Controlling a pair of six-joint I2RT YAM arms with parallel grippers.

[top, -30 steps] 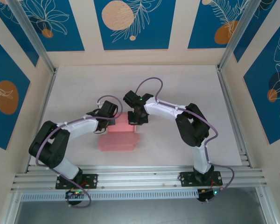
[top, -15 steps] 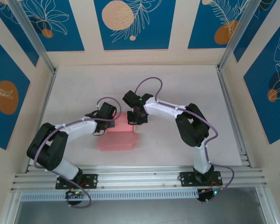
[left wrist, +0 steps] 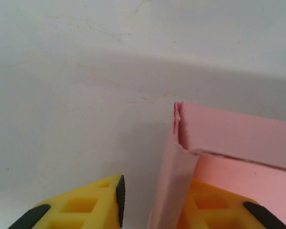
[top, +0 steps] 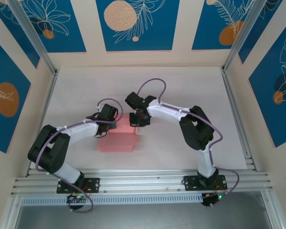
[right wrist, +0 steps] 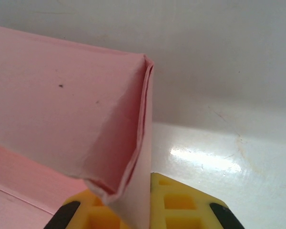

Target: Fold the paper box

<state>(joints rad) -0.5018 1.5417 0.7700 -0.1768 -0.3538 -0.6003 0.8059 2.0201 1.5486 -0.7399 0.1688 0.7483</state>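
Since a second ago, the left claw (top: 110,125) has been drawn in narrower and the paper box (top: 118,141) nudged slightly leftward. The box is located mid-surface (top: 190,90), between both claws and well apart from the side rails (top: 46,105). Bare surface is seen beyond it and to the right.

Left claw: fingers (left wrist: 86,207) are set astride a raised side wall at its creased corner. A gap is left on the outer side, so the wall is not clamped.

Right claw (top: 140,122): closed on the doubled edge of a raised wall.

Pink box floor is seen inside the corner.
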